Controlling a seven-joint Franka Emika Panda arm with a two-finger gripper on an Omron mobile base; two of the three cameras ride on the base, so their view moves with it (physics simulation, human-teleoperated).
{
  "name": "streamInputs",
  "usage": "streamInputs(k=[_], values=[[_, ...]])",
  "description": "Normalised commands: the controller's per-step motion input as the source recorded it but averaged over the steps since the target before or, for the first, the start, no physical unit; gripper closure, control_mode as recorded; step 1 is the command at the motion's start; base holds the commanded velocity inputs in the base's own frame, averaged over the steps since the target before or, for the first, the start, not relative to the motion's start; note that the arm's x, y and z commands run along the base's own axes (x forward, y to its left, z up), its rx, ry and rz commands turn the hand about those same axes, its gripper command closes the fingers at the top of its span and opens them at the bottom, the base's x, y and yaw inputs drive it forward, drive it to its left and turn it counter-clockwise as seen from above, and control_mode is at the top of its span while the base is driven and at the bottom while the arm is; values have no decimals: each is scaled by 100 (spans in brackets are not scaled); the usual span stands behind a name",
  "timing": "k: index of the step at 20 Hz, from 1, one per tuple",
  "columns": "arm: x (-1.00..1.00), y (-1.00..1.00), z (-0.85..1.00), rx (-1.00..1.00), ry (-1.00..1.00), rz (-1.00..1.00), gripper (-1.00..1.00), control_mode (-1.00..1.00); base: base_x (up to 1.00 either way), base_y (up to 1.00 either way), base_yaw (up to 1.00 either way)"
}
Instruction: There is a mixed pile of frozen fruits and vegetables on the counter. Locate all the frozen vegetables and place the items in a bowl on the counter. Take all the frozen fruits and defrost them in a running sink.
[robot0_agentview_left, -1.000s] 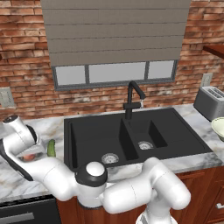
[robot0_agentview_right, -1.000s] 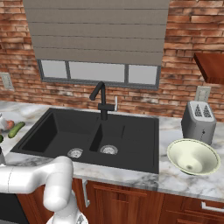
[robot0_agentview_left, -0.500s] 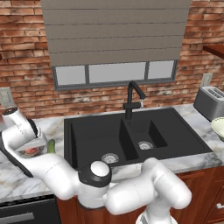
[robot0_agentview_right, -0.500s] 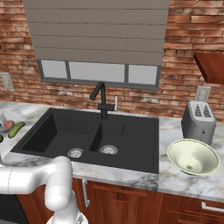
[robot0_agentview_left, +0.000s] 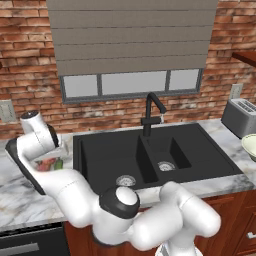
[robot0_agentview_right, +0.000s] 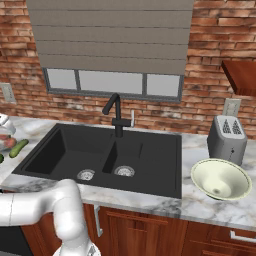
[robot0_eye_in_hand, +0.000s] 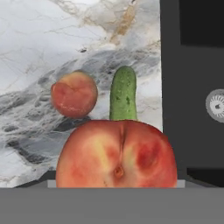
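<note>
From the left base, the arm is seen bent over produce (robot0_agentview_left: 49, 164) left of the sink (robot0_agentview_left: 150, 155); from the right, a cucumber (robot0_agentview_right: 18, 148) and bowl (robot0_agentview_right: 220, 180) are shown on the counter (robot0_agentview_right: 200, 207); from the hand, a peach (robot0_eye_in_hand: 117, 154) is framed close, whether gripped by the tool cannot be told, with a second peach (robot0_eye_in_hand: 74, 93) beyond.

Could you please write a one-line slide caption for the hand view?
A peach looms close, above a second peach and cucumber on the marble counter.

light: even, bright, source unclear | shadows: soft | focus: slightly soft, maybe low resolution | glare: none
</note>
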Motion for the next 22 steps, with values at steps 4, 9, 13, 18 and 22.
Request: streamInputs(k=[4, 9, 13, 18, 22], values=[[0, -66, 12, 5, -9, 0, 100, -100, 0, 0, 0], [0, -64, 2, 4, -7, 0, 100, -100, 0, 0, 0], [0, -67, 0, 4, -2, 0, 100, -100, 0, 0, 0], [0, -63, 0, 4, 0, 0, 100, -100, 0, 0, 0], [0, -59, -6, 4, 0, 0, 100, -100, 0, 0, 0]])
